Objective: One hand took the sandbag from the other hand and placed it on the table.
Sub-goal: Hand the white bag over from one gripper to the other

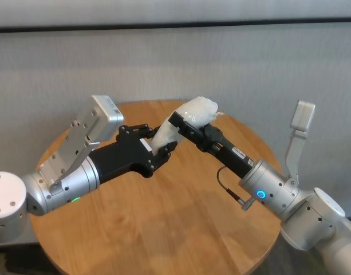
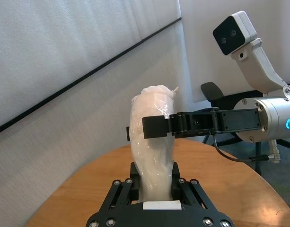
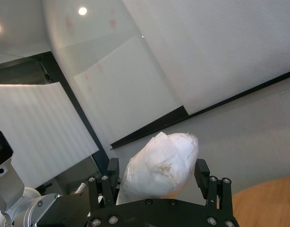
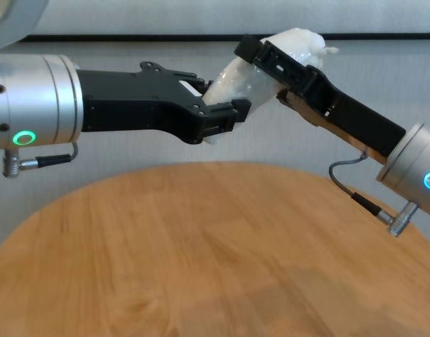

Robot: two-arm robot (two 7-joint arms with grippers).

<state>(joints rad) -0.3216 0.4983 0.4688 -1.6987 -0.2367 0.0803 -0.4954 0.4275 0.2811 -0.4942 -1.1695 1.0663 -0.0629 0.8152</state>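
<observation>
Handover above a round plank-grained wooden table [image 1: 164, 229], before a pale ribbed wall crossed by a dark band. The left gripper [image 1: 161, 150] (green light ring) is clamped on the lower end of the white sandbag [image 1: 189, 117], held aloft. The right gripper [image 1: 184, 120] (blue ring) straddles the bag's upper part, fingers spread wide. No legible writing.

my left arm: silver wrist, green light ring, black fingers [image 1: 158, 150] | my right arm: silver wrist, blue-cyan ring, black cable loop, black fingers [image 1: 181, 123] | white camera box above each wrist, upper left and right
</observation>
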